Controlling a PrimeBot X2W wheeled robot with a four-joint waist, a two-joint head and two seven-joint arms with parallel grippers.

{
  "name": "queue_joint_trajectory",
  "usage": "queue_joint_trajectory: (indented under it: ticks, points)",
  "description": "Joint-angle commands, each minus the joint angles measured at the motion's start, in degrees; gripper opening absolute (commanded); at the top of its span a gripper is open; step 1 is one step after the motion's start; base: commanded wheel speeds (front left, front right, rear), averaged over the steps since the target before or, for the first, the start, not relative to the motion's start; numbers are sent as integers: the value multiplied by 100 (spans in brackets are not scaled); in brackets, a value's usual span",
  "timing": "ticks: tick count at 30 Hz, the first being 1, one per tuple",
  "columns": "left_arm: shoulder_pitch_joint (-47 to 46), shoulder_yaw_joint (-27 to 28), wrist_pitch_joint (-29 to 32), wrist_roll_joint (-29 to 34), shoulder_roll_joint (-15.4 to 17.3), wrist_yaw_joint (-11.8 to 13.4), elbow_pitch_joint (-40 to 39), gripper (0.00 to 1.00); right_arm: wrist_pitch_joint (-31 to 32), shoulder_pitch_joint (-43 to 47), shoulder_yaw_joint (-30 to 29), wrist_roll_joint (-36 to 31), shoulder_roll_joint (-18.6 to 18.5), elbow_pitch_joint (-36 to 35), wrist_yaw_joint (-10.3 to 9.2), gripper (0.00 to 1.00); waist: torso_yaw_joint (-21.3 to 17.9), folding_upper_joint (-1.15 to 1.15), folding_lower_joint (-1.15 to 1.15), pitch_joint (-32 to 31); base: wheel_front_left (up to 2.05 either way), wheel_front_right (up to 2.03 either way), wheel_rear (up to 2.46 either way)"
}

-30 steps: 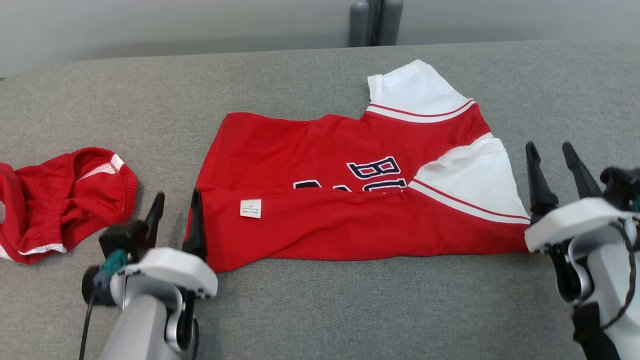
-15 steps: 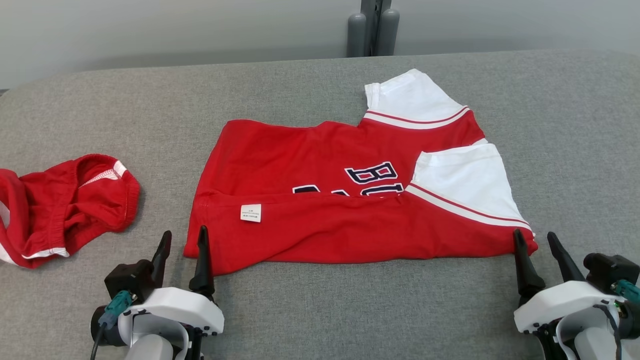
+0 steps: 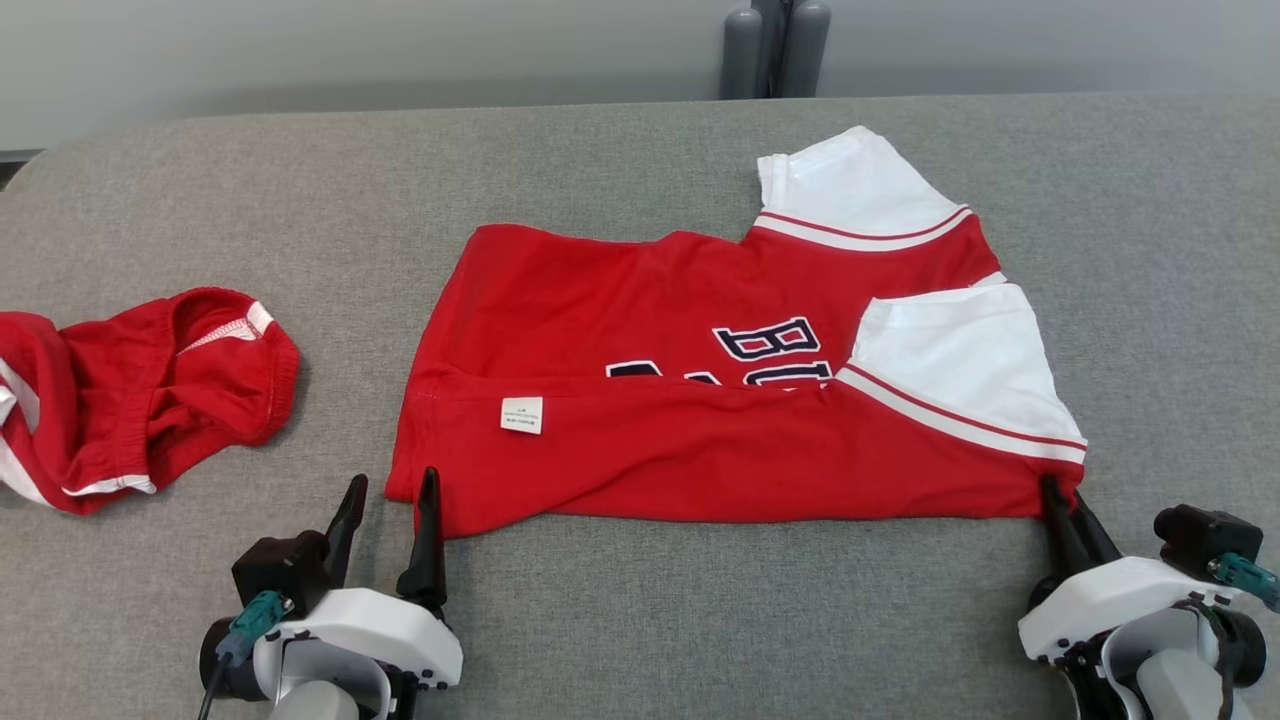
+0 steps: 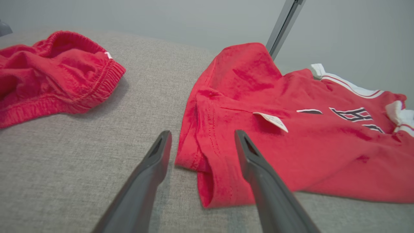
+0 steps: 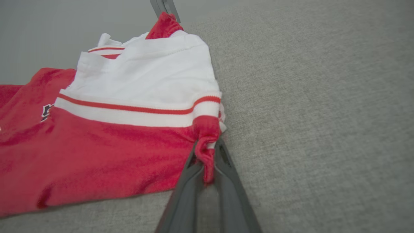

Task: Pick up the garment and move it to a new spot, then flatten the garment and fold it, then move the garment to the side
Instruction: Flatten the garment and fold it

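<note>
Folding step, I judge: right gripper (image 3: 1056, 492) pinches the shirt's (image 3: 700, 420) five-o'clock corner; left gripper (image 3: 394, 480), spread at seven o'clock, should close next.

The left end effector (image 3: 393, 480) and right end effector (image 3: 1052, 487) have long dark tapered fingers (image 3: 428, 540) on white housings (image 3: 370, 625) (teal connectors (image 3: 258, 612) alongside).

The middle of the grey tabletop (image 3: 640, 620) is taken up by the spread jersey (image 3: 700, 440), and crumpled red shorts (image 3: 140, 400) are heaped at its left edge. A bare lane is left between the two. Wide bare strips are left along the far, right and near edges. Two grey posts (image 3: 742, 55) are seen just behind the far edge.
</note>
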Motion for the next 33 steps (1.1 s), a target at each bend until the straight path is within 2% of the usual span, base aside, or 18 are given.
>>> queue_joint_trajectory:
  ticks: [1,11,18,25,33]
  points:
    - [17,-14,1,-28,25,-40,24,100,29,23,-29,41,-80,-9,-4,0,2,0,0,-10,0,0,0]
    - [267,-284,0,-129,29,-431,134,100,17,191,-447,-69,-415,-197,-4,0,-52,0,0,-188,0,0,0]
    - [87,-497,1,-203,28,-659,186,100,17,117,-461,-151,-408,-128,-4,0,-93,0,0,-161,0,0,0]
    - [-68,-560,1,-111,26,-749,379,100,17,-29,-325,-168,-329,-129,-3,0,-165,0,0,-88,0,0,0]
    - [-239,-460,1,-116,26,-716,673,100,17,-65,-288,-126,-343,-178,-3,0,-192,0,0,-28,0,0,0]
